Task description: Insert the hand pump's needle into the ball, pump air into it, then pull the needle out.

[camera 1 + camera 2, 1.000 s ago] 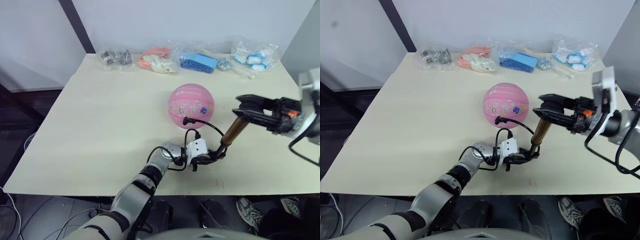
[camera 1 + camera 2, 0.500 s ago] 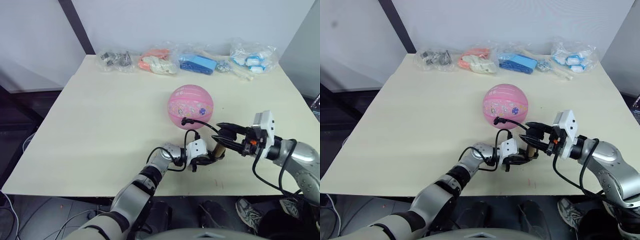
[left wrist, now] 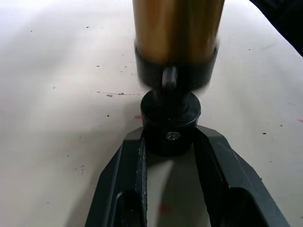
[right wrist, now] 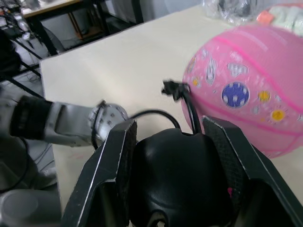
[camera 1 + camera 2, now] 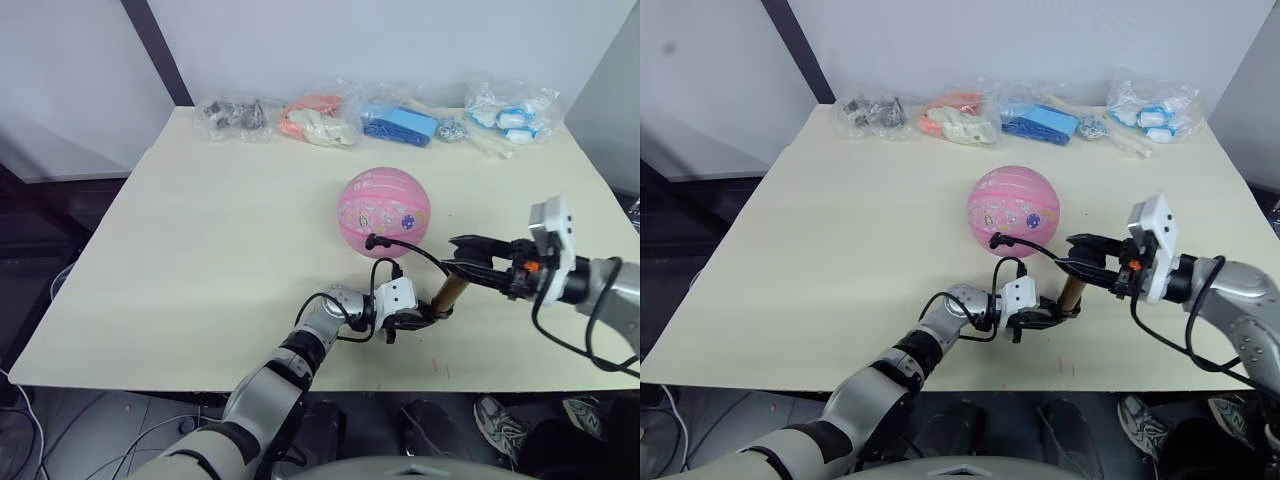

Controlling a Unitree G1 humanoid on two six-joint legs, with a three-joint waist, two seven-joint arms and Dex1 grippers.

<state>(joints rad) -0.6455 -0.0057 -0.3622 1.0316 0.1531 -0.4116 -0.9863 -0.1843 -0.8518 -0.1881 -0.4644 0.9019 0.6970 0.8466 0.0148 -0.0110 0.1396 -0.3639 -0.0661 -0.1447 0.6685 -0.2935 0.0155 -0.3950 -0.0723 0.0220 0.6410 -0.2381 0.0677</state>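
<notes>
I find the cream rectangular tabletop (image 5: 200, 250) carrying the pink grooved rubber ball with small cartoon prints (image 5: 384, 212) a little right of centre, resting free, with a row of clear plastic bags of small parts (image 5: 380, 118) along the far edge at 12 o'clock from it.

The slim gold-bronze hand pump with black end caps (image 5: 449, 291) stands tilted at 5 o'clock from the ball, its base on the table, its long axis rising away toward 1 o'clock. Its thin black hose (image 5: 412, 251) arcs up to the small black needle fitting (image 5: 370, 240), which sits against the ball's near underside at 6 o'clock. I cannot tell how deep the pin is seated.

The left gripper (image 5: 405, 319) lies low on the table at the pump's foot. In the left wrist view its fingers (image 3: 137, 163) are narrowed onto the black end cap, clamping the base.

The right gripper (image 5: 470, 262) reaches in from 3 o'clock, forearm level, fingers pointing toward 9 o'clock. In the right wrist view its fingers (image 4: 120, 156) flank the black T-handle (image 4: 182, 182) closely, so I judge the handle gripped.

I judge the pumping stroke to turn on this: the handle must travel along the cylinder's tilted axis, down toward 7 o'clock, while the left gripper pins the base
</notes>
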